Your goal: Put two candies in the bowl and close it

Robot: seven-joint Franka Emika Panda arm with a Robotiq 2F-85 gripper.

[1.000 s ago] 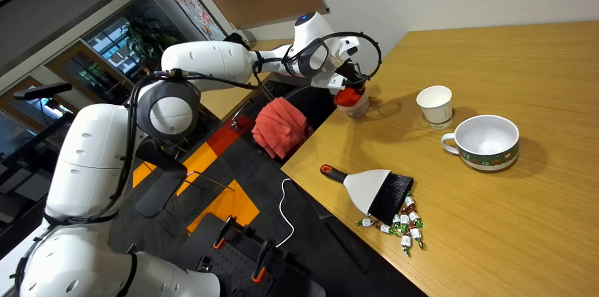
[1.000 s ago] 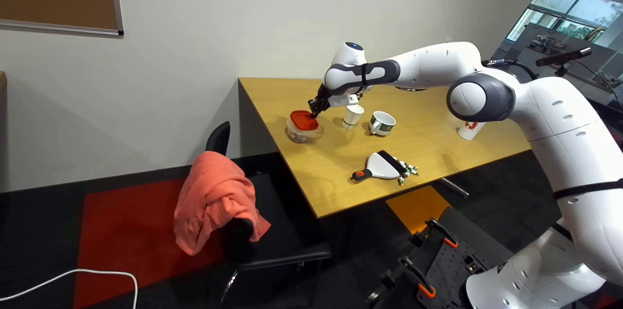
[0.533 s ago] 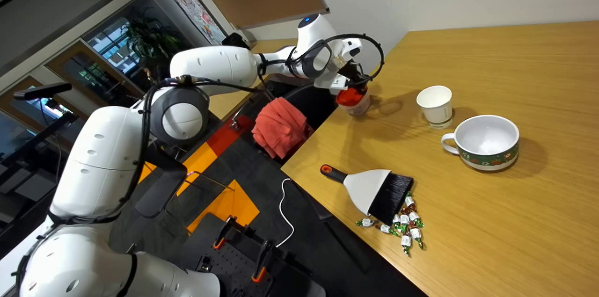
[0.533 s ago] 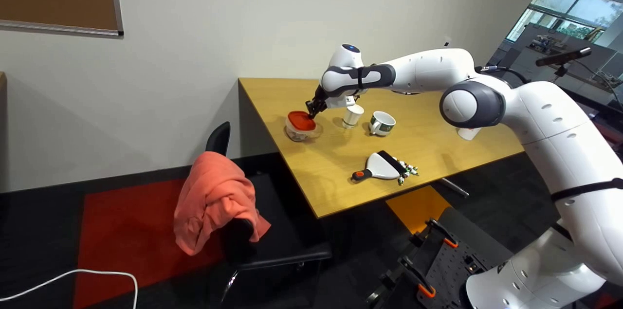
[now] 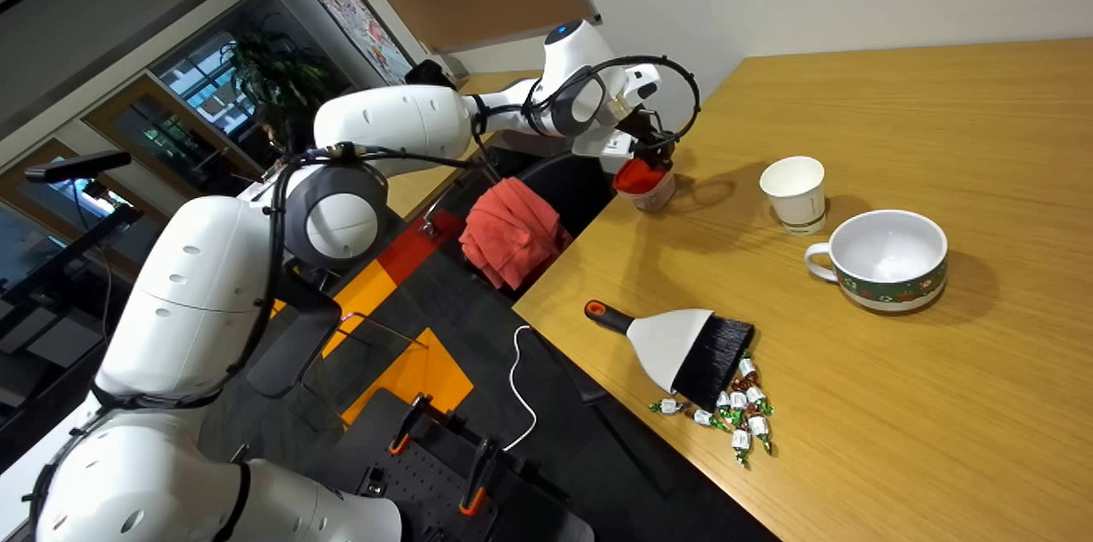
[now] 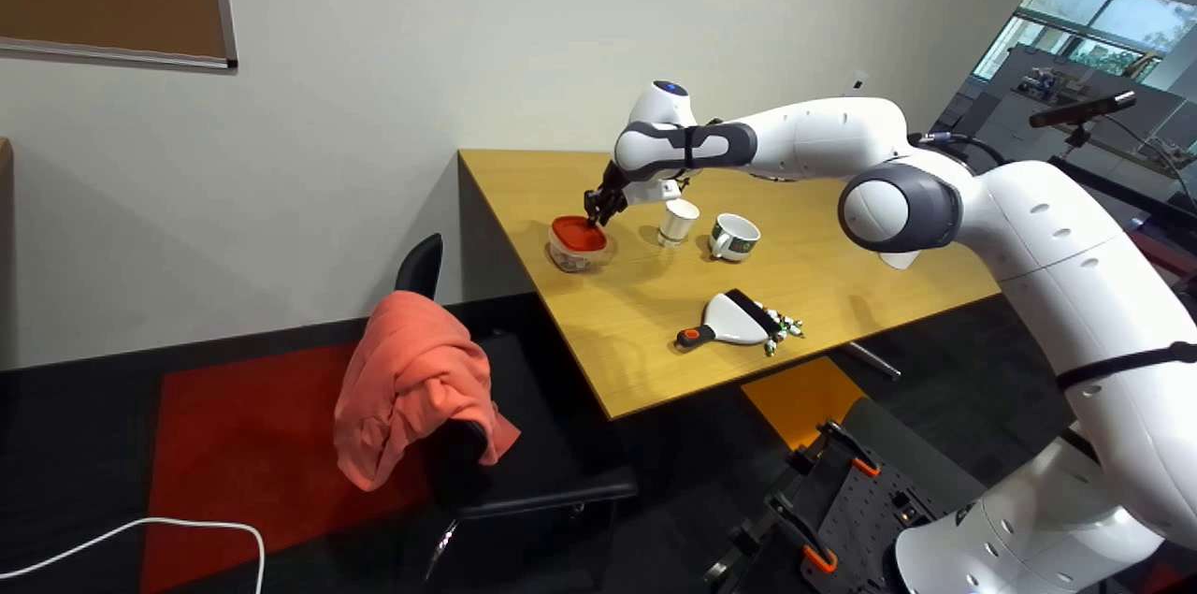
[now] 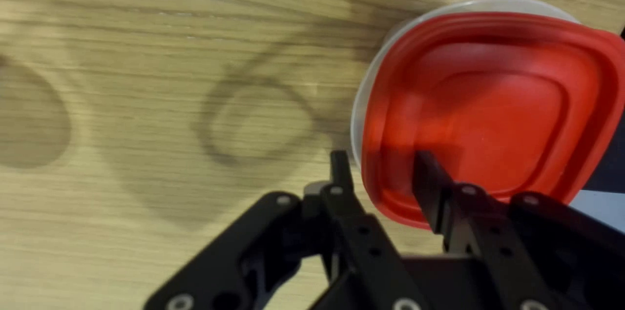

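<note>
The bowl is a small clear container (image 5: pixel 653 197) at the table's far corner, also visible in an exterior view (image 6: pixel 572 261); pale bits show through its wall, but I cannot tell what they are. A red lid (image 7: pixel 498 129) lies over it, off-centre, with the clear rim (image 7: pixel 358 119) showing at the upper left in the wrist view. My gripper (image 7: pixel 381 156) is open: one finger is above the lid, the other outside its edge. I cannot tell whether it touches the lid. Several white, green and red candies (image 5: pixel 738 402) lie at the brush on the table.
A white dustpan-shaped brush (image 5: pixel 675 346) lies near the table's front edge beside the candies. A white paper cup (image 5: pixel 796 194) and a white mug with a green band (image 5: pixel 888 260) stand farther along. A chair with a coral cloth (image 6: pixel 411 388) is beside the table.
The arm has shifted slightly. In an exterior view the gripper and red lid have moved a little to the left, and less of the container's rim shows beyond the lid. The candies have not moved.
</note>
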